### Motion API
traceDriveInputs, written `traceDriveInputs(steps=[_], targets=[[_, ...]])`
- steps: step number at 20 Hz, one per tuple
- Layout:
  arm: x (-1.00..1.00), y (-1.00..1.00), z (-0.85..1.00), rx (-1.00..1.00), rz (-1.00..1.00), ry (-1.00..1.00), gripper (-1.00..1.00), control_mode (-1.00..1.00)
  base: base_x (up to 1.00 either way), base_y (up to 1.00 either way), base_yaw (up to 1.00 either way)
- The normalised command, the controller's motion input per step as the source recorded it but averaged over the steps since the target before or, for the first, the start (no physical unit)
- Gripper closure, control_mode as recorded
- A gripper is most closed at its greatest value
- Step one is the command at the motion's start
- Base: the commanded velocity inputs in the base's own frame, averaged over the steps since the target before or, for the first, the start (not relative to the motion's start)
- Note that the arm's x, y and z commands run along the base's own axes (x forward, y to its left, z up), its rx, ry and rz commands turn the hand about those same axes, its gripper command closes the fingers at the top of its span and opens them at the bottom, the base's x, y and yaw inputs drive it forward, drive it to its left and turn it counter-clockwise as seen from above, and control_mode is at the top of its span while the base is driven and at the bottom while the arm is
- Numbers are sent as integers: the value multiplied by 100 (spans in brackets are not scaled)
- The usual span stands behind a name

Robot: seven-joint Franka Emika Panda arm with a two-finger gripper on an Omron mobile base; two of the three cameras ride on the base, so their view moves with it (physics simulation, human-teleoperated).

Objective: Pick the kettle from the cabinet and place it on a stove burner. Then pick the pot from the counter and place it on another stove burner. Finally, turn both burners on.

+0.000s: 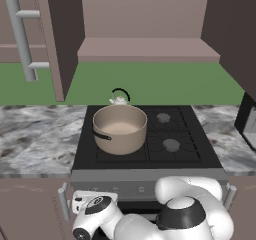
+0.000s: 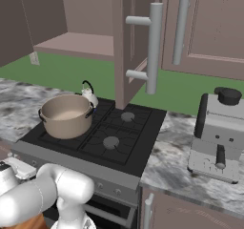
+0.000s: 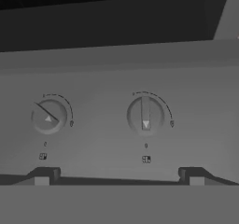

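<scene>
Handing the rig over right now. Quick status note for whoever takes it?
Gripper: open, empty, fingertips apart in front of the stove's knob panel.
Pot: on the front-left burner.
Kettle: behind the pot on the back-left burner.
Cabinet: doors open, shelf bare.
Done: both placements.
Knobs in the hand view: left knob is rotated off vertical, right knob is straight up and down.
Left: likely the right knob needs turning; I cannot see any flame, so confirm both left burners are on.
</scene>
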Motion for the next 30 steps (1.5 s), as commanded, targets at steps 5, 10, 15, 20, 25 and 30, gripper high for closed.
traceDriveInputs(steps=[5,10,15,20,25,30], targets=[[5,0,-10,0,0,0,-100,-100,0,0,0],[3,0,-12,0,0,0,-100,-100,0,0,0],[3,0,-8,0,0,0,-100,-100,0,0,0],[7,3,-7,0,0,0,-100,-100,0,0,0],[10,8,-8,0,0,0,-100,-100,0,0,0],[9,9,-13,0,0,0,-100,-100,0,0,0]])
